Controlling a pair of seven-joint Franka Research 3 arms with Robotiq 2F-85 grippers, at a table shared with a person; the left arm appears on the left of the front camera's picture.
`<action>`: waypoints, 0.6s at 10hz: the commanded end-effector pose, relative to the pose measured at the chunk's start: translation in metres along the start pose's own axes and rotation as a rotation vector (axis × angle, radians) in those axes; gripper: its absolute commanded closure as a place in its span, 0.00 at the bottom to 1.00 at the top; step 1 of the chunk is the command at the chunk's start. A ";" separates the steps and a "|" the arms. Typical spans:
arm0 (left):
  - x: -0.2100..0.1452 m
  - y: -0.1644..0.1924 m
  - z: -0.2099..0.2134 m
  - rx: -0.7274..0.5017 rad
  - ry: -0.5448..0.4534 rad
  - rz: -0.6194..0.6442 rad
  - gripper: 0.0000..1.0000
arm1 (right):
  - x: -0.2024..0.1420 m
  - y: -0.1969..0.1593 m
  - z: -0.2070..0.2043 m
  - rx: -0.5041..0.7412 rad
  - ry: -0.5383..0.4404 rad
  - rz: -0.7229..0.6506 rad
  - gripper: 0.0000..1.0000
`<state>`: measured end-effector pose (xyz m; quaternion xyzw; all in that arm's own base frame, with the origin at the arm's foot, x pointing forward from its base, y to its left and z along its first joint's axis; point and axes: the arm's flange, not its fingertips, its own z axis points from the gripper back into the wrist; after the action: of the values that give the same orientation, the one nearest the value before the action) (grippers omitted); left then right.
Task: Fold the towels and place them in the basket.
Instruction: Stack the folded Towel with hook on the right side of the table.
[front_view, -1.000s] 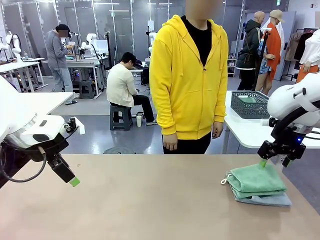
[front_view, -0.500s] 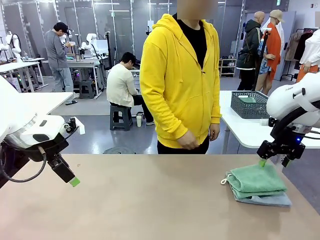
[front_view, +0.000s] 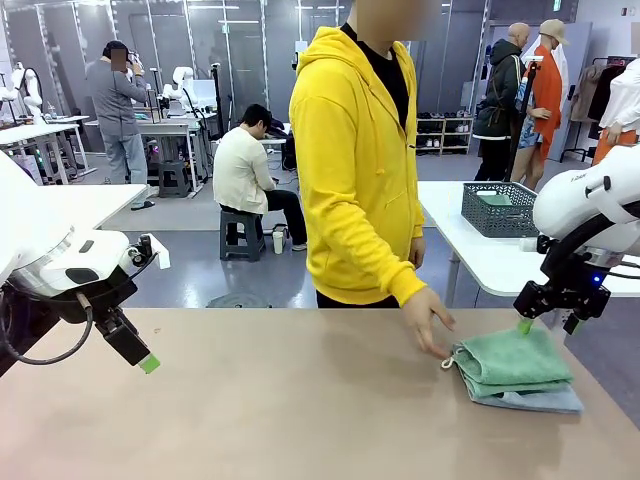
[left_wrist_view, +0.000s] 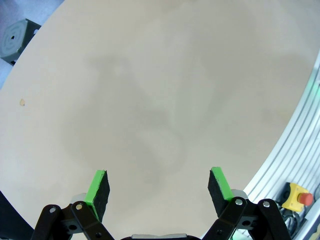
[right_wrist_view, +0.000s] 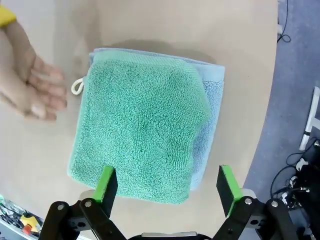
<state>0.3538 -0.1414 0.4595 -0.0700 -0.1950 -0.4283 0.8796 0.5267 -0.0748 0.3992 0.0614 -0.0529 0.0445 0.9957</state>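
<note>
We see the person's hand (front_view: 430, 318) reaching down beside the folded towels (front_view: 515, 368) at the table's (front_view: 300, 410) right; our right gripper (right_wrist_view: 167, 184) hovers above them, fingers spread. Left gripper (left_wrist_view: 159, 187) hangs wide apart over bare tabletop. The basket (front_view: 499, 208) sits on the far table.

- The person's hand (front_view: 430, 318) now reaches down to the table, fingers just beside the folded towels (front_view: 515, 368) below the right gripper (front_view: 546, 325).
- The person's body leans toward that gripper.
</note>
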 end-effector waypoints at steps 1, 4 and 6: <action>0.001 -0.003 -0.001 0.021 0.008 0.007 0.00 | -0.001 -0.003 0.000 0.004 0.001 0.003 0.00; 0.001 -0.003 -0.001 0.021 0.008 0.007 0.00 | -0.001 -0.003 0.000 0.004 0.001 0.003 0.00; 0.001 -0.003 -0.001 0.021 0.008 0.007 0.00 | -0.001 -0.003 0.000 0.004 0.001 0.003 0.00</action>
<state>0.3538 -0.1414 0.4595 -0.0700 -0.1950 -0.4283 0.8796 0.5267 -0.0748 0.3992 0.0614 -0.0529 0.0445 0.9957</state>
